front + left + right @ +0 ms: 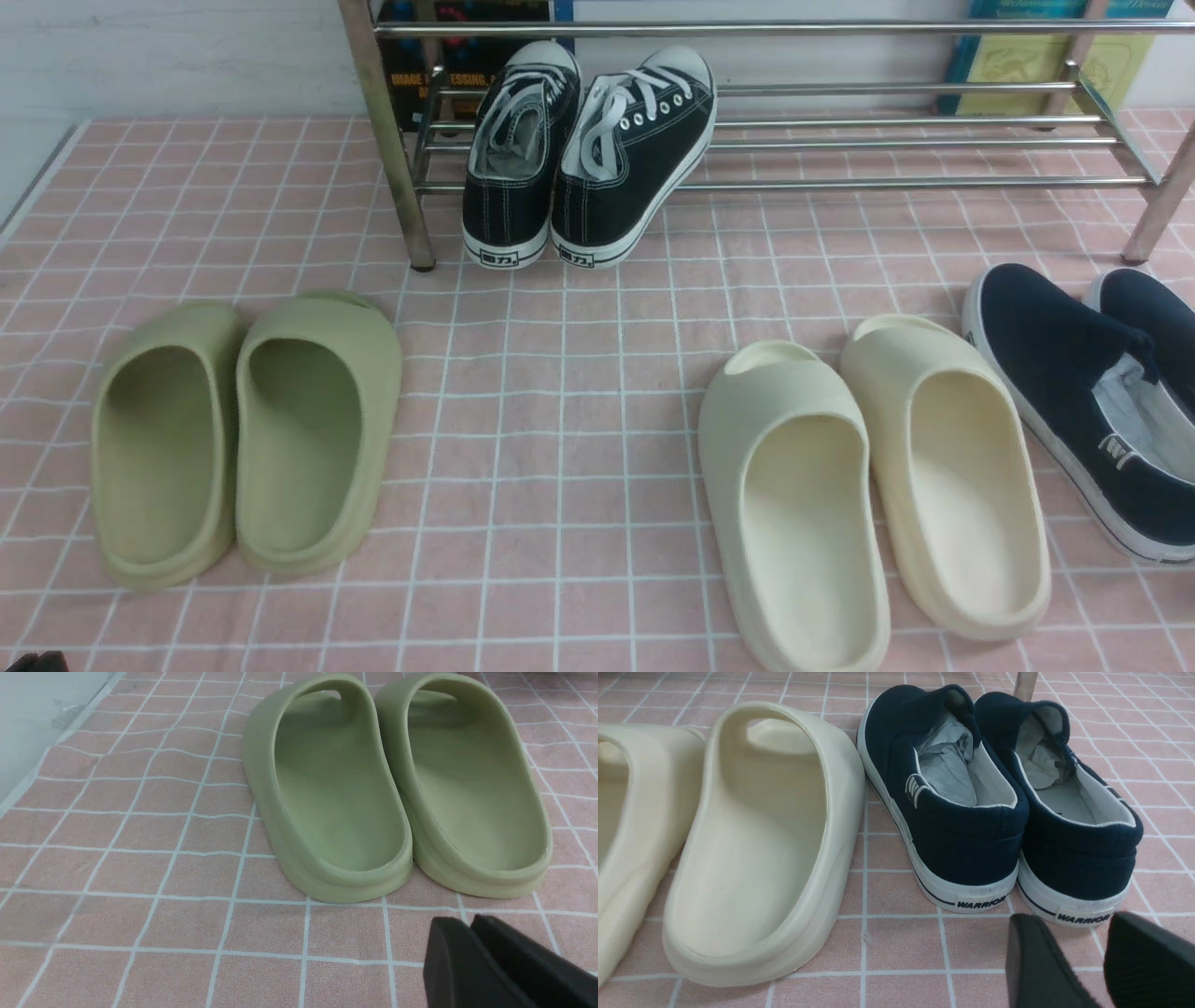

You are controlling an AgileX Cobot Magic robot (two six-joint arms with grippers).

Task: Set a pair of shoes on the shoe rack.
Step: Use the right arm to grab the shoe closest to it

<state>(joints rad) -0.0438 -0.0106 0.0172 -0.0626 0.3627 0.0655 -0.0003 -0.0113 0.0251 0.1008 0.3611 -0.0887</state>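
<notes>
A pale wall [187,56] is standing behind everything, looking plain and faintly bluish white. Pink tiles [597,485] are covering the surface in front of it, with pale lines crossing in a grid and wavering in places. At the far left a whitish strip [42,182] is edging the tiles. A dark book [401,70] with orange lettering is leaning upright near the wall, and a yellow-green book [1018,70] with a blue-green top is standing farther right. Soft light is falling evenly.
</notes>
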